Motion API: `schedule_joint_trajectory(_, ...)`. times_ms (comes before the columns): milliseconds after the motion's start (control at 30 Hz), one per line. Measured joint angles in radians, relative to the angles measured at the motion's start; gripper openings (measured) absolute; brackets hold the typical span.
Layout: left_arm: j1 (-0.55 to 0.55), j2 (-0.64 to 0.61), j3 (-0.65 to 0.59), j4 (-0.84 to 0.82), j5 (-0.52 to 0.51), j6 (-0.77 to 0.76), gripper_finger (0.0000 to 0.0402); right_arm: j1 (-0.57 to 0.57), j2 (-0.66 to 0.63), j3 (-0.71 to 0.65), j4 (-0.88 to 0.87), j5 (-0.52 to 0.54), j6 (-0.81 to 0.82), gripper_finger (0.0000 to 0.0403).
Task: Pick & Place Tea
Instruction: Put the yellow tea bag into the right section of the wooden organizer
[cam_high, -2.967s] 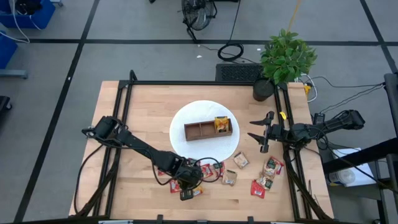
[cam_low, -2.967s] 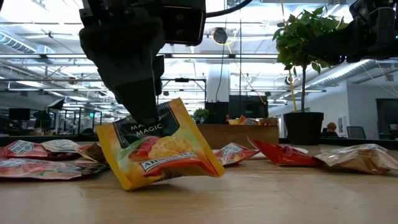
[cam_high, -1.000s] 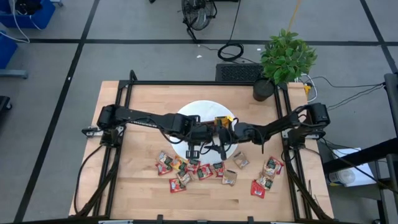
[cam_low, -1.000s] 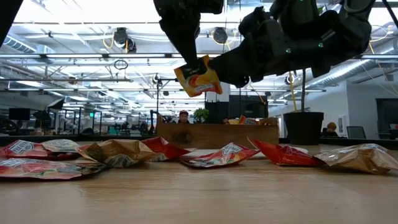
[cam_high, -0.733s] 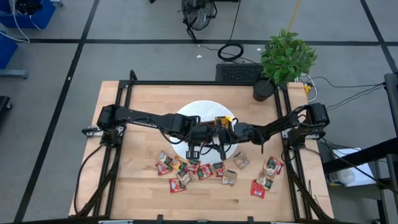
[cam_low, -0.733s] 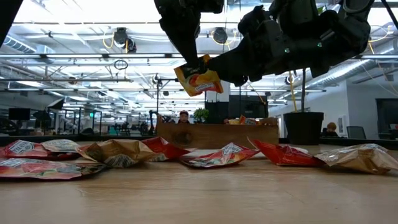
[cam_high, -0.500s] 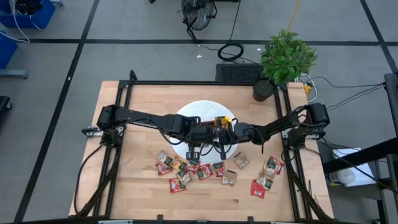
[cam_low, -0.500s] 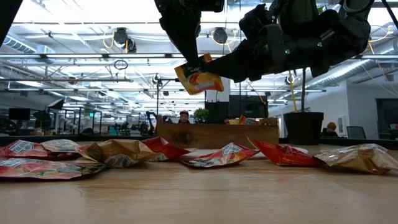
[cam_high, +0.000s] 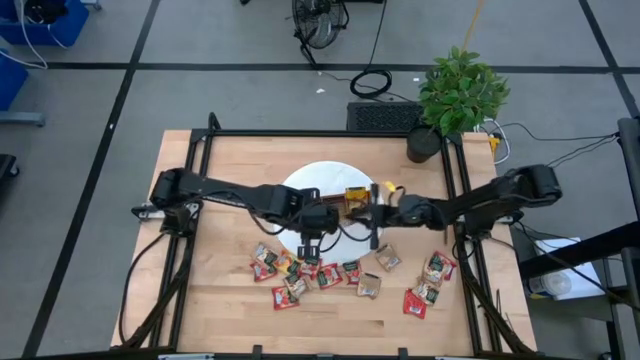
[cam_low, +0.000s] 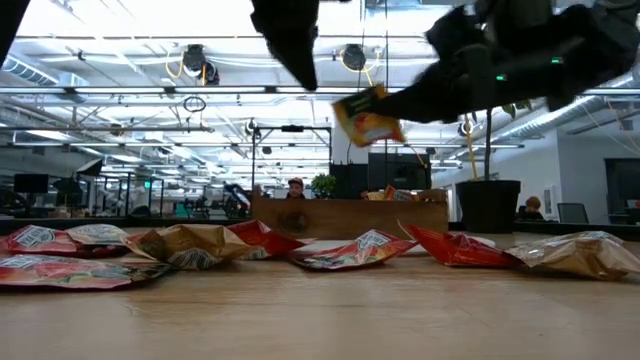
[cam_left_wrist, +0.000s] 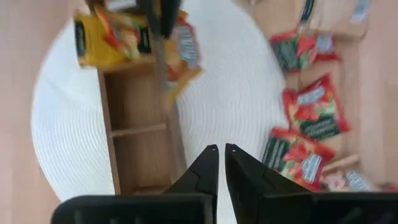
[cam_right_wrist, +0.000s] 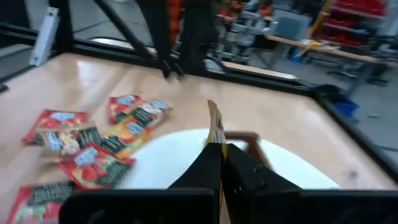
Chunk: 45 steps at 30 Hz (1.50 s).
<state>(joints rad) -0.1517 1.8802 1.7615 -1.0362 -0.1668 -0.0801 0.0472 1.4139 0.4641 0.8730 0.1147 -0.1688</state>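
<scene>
Both arms meet over the middle of the desk (cam_high: 220, 170), above the white round mat (cam_high: 300, 185) where the wooden tray (cam_left_wrist: 140, 130) stands. The right hand (cam_high: 374, 214) is closed on a yellow tea sachet (cam_low: 367, 117) and holds it in the air by its edge, above the right end of the tray. In the right wrist view the sachet shows edge-on, pinched between the two dark fingers (cam_right_wrist: 208, 163). From the low view it hangs tilted, well above the desk surface.

The left hand (cam_high: 311, 233) is just beside, over the near edge of the mat, and it holds nothing. Its fingers (cam_left_wrist: 205, 168) stand almost together, with only a narrow gap between them.

Inside the tray, at its right end, another yellow sachet (cam_left_wrist: 99, 40) lies already; the other two compartments look bare wood.

The rest of the tea is scattered on the desk in front of the mat. A group of red sachets (cam_high: 290, 275) lies close together on the left of centre, some overlapping. Two tan sachets (cam_high: 386, 258) lie more to the right, and a few red and tan ones (cam_high: 428, 280) are near the right edge.

A potted plant (cam_high: 455, 95) stands at the far right corner of the desk
</scene>
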Motion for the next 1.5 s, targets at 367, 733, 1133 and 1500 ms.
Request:
schedule_joint_trajectory(367,-0.098,-0.140,-0.001,0.239,-0.115,0.141,0.0037,-0.108,-0.064,-0.273,0.237,0.094,0.024,0.0000)
schedule_joint_trajectory(733,-0.104,-0.169,-0.001,0.280,-0.123,0.191,0.0037,-0.166,0.087,-0.246,0.313,-0.011,0.027,0.0000)
schedule_joint_trajectory(1133,-0.107,-0.168,-0.001,0.269,-0.123,0.164,0.0037,-0.166,0.188,-0.173,0.297,-0.009,-0.009,0.0000)
schedule_joint_trajectory(1500,-0.114,-0.168,-0.001,0.252,-0.123,0.149,0.0037,-0.175,0.211,-0.174,0.291,0.067,-0.013,0.0000)
